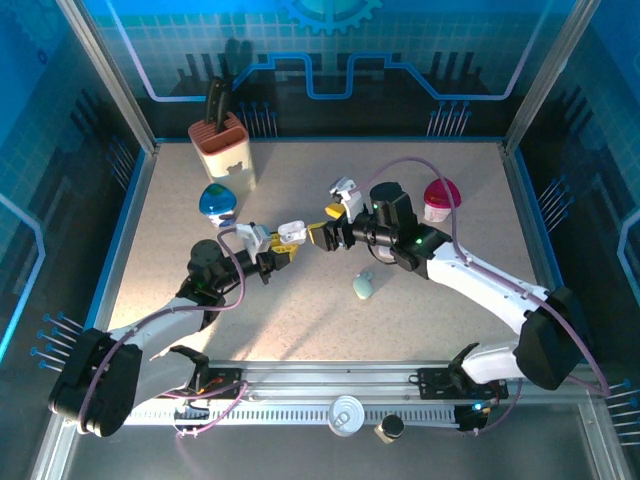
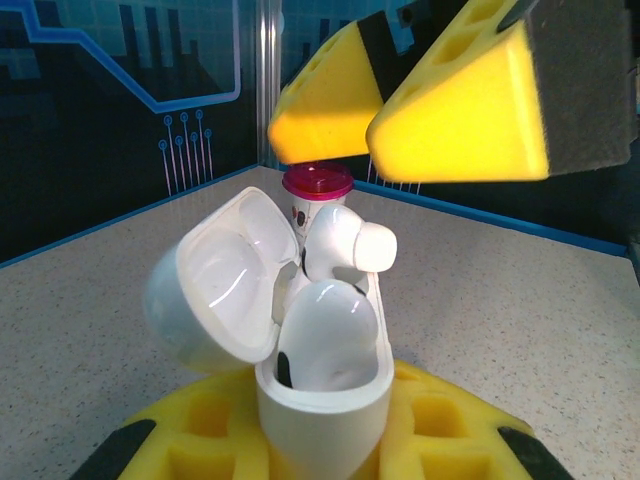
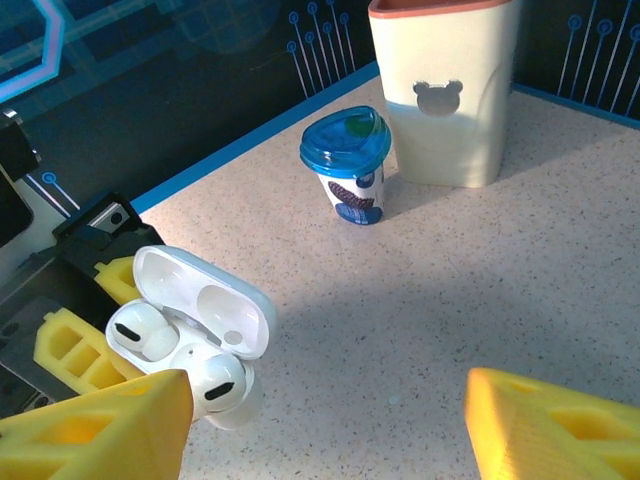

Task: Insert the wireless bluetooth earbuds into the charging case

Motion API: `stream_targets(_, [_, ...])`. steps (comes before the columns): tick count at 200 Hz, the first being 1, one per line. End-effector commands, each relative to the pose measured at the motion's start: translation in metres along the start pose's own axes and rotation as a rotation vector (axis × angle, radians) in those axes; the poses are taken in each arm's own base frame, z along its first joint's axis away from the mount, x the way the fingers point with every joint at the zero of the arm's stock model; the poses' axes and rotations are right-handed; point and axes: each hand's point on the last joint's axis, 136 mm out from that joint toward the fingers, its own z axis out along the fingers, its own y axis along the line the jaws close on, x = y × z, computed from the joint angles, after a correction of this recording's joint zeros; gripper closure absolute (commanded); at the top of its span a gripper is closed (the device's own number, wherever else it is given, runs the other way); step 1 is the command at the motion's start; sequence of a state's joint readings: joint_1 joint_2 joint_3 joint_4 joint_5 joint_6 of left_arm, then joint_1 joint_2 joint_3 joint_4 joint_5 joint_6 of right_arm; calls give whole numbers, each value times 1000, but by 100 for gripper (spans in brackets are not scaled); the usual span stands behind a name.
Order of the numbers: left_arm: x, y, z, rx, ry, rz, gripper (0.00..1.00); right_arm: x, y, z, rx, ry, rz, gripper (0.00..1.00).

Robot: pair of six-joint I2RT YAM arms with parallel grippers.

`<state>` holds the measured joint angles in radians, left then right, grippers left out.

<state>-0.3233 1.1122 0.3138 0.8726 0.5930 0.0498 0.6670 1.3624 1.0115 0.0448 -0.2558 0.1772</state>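
My left gripper (image 1: 283, 252) (image 2: 325, 430) is shut on the white charging case (image 1: 291, 232) (image 2: 322, 405) and holds it above the table with the lid swung open. Two white earbuds sit in the case. One earbud (image 2: 330, 340) (image 3: 217, 385) lies low in its well. The other earbud (image 2: 345, 245) (image 3: 143, 330) stands higher, with its tip poking out. My right gripper (image 1: 325, 237) (image 3: 320, 430) hovers just beyond the case, open, with nothing between its yellow fingers (image 2: 460, 110).
A blue-lidded cup (image 1: 217, 200) (image 3: 347, 165) and a beige holder (image 1: 222, 148) (image 3: 447, 90) stand at the back left. At the back right is a pink-lidded cup (image 1: 440, 200) (image 2: 317, 190). A pale green pebble case (image 1: 364, 287) lies mid-table.
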Motion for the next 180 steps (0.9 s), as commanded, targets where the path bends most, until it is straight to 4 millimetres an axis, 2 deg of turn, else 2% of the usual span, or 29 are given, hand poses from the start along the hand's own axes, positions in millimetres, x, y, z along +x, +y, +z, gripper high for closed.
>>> stream_targets(1, [-29,-6,1,36,-70,36,89,4,2,5,-23,15,-10,28])
stream_targets(128, [-28,-7,2,52,-74,15,89,6,13,22,-59,33,-24,28])
stream_targets(180, [-21,-3,2,28,-71,25,89,-11,16,2,-47,-31,-41,27])
